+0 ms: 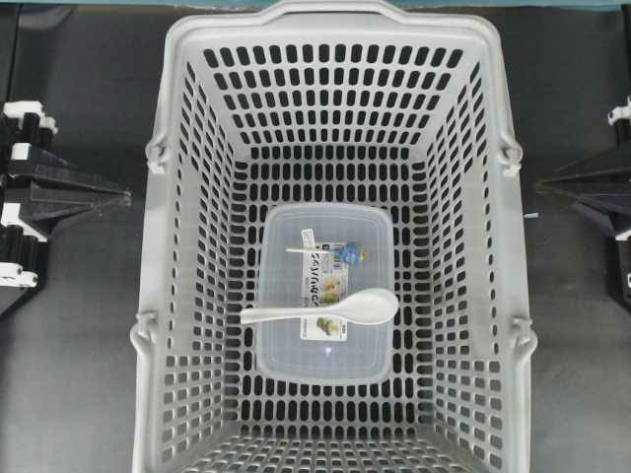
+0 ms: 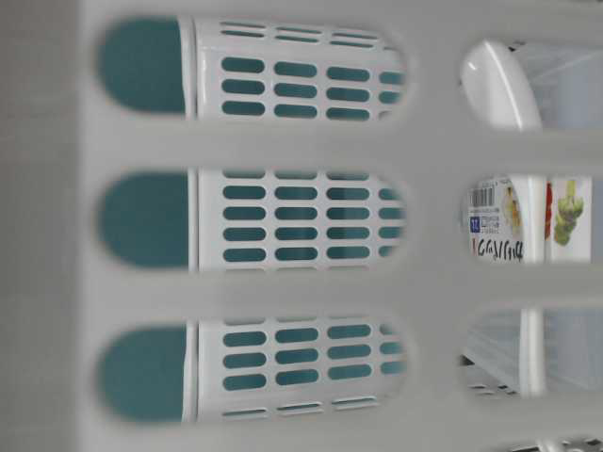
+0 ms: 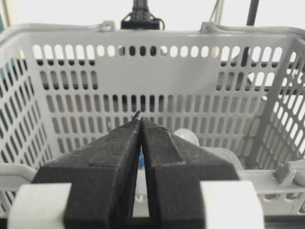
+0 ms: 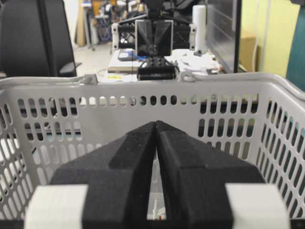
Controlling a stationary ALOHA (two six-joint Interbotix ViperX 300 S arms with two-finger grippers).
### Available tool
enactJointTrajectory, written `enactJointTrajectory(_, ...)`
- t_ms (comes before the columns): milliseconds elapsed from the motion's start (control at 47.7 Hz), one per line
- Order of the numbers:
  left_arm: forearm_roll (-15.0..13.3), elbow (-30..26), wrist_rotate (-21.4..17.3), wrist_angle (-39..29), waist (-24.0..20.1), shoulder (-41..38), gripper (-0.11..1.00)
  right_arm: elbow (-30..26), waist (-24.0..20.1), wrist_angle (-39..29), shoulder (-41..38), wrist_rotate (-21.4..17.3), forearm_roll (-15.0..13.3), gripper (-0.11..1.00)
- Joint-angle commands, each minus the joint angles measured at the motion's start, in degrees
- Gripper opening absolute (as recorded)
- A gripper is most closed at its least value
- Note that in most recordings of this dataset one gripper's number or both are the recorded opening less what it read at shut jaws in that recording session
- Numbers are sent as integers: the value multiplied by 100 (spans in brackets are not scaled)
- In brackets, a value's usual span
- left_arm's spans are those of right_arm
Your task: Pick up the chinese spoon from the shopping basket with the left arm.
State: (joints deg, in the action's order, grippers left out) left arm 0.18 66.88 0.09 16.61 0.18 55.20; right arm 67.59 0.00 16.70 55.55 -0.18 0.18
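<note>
Left end effector (image 3: 140,125) and right end effector (image 4: 156,128) both pressed together outside the light-grey slotted plastic shopping basket (image 1: 187,296). The white chinese spoon (image 1: 330,308) lay atop a clear lidded plastic container (image 1: 325,355) beside a thin white blue-ended stick (image 1: 330,252); the left should spread, descend vertically, and pinch the handle

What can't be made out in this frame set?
- Chinese spoon: table-level view shows only part; basket wall hides the rest.
- Container label: print too small overhead.
- Left claw: blocks the spoon in the left wrist view.
- Right claw: hides the basket floor.
</note>
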Motion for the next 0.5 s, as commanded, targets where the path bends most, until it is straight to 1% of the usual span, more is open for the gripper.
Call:
enactJointTrajectory(0,229,-132,141,-308,-9,-53,6,-35,-18,26,-62,-79,18,0)
enactJointTrajectory(21,229,-176,185,-422,-9,-53,6,-18,-18,26,-62,-97,35,0)
enactJointTrajectory(84,229,-404,325,-879,9,-53,2,9,-18,9,-53,-176,70,10)
enactJointTrajectory(105,229,-483,369,-1020,18,-53,1,18,-18,0,-53,-220,79,10)
enactJointTrajectory(168,229,-721,439,-1433,62,-53,1,18,-18,-26,-35,-343,79,3)
enactJointTrajectory(231,229,-1020,439,-1863,149,-79,1,18,-18,-44,-26,-448,70,1)
enactJointTrajectory(356,229,-1521,431,-2505,343,-308,1,18,-18,-53,-44,-475,79,0)
enactJointTrajectory(482,229,-2030,439,-3023,510,-756,1,18,18,-79,-70,-483,79,0)
